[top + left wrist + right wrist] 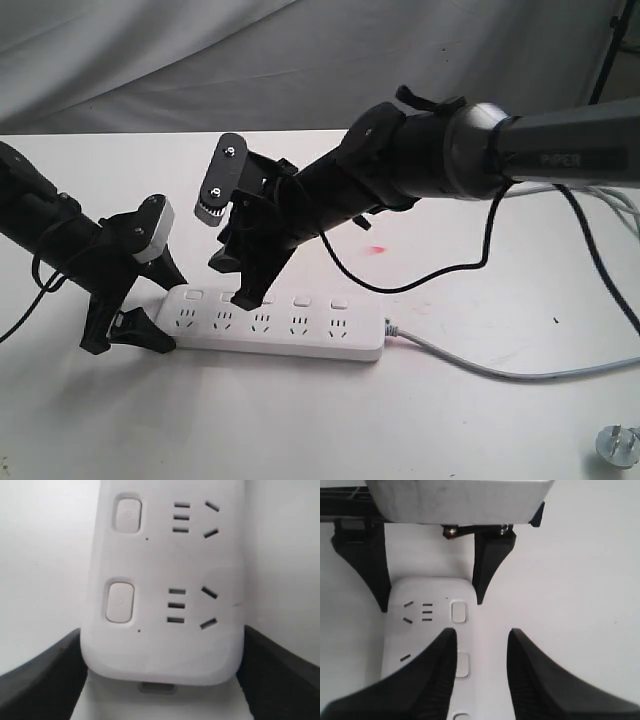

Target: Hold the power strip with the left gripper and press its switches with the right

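Observation:
The white power strip point(290, 335) lies flat on the table, its grey cord point(480, 368) trailing right. My left gripper point(168, 312) is shut on the strip's left end, and both black fingers point(45, 680) press the strip point(165, 570) at its sides. My right gripper point(232, 280) stands open over the switch row, tilted down. One fingertip point(245, 296) rests at the second switch point(464, 664) and partly covers it; the other finger point(540, 675) hangs beyond the strip's edge. The first switch point(458, 611) and the remaining switches point(302, 300) show uncovered.
A separate grey plug point(617, 445) lies at the front right corner of the white table point(480, 430). Black cables point(590, 260) hang from the right arm over the table. A grey cloth point(250, 60) forms the backdrop.

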